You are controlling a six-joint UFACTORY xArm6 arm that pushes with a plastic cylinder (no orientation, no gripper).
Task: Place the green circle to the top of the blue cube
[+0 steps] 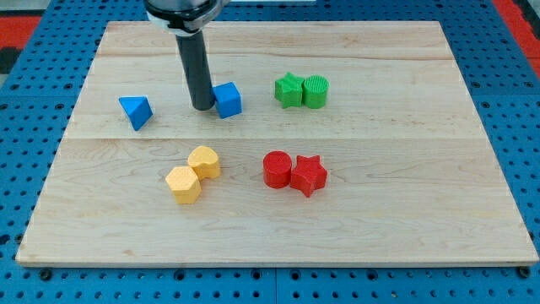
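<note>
The rod's tip, which has no jaws to open or shut, rests against the blue cube's left side, the green circle well right.

Bright, even light falls from above on the pale wooden tabletop, with no hard glare on it. Shadows are soft and short, hugging the base of each block. The picture is sharp right across the tabletop, with no visible blur; past its edges the blue pegboard stays crisp too.
</note>
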